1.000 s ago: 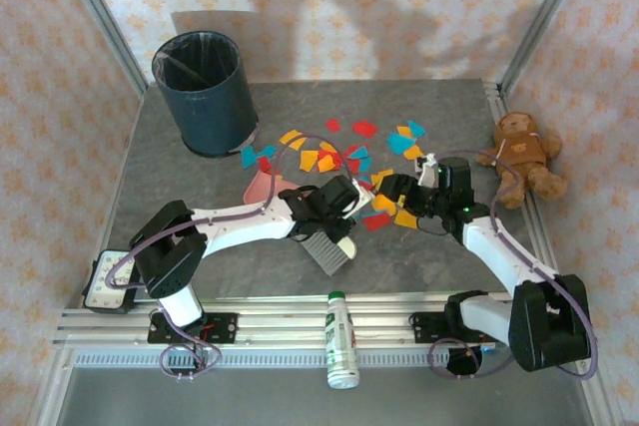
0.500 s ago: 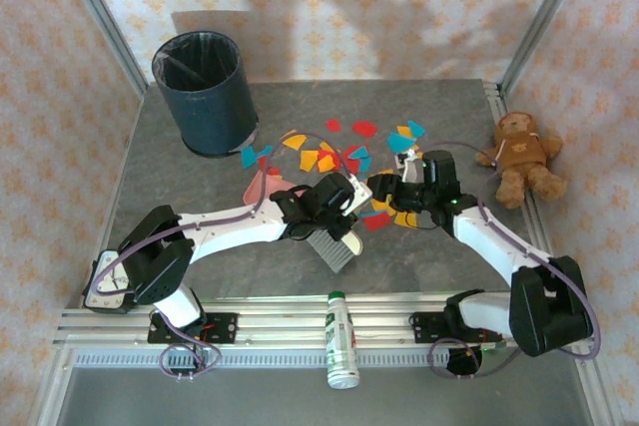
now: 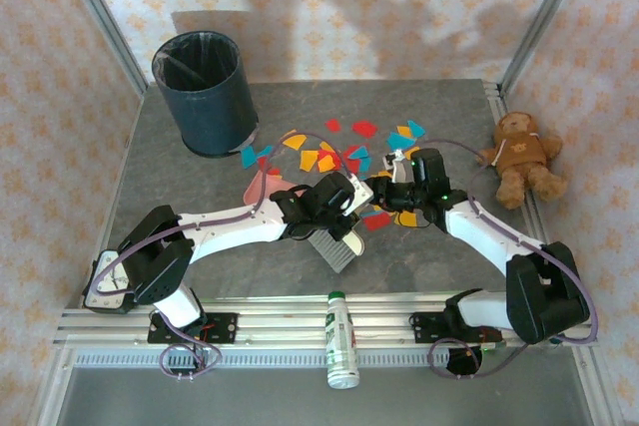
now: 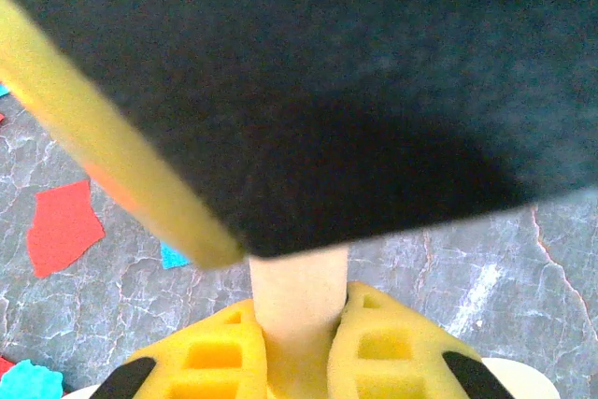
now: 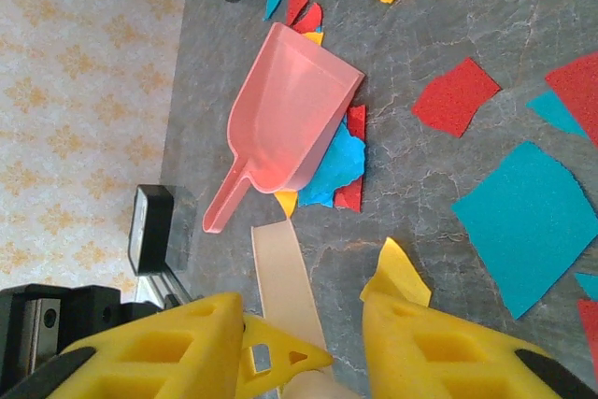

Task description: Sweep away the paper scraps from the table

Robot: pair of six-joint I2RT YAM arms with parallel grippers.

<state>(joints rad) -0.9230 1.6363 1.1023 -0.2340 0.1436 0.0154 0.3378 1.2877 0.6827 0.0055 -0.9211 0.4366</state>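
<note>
No writing can be read anywhere. The white bottle [image 3: 341, 341] lying across the rails at the near edge of the table [image 3: 399, 266] carries a green label, but its print is too small to make out.

Seen from above and behind the arm bases, the top camera takes in the whole dark grey stone-patterned table [image 3: 170, 187]. The left wrist camera looks down past its own yellow fingers [image 4: 215, 362], hard up against a blurred black mass [image 4: 327, 72]. The right wrist camera skims low and close over the table towards the pink plastic dustpan [image 5: 290, 109]; that dustpan [image 3: 262, 187] also lies mid-table in the top view.
</note>
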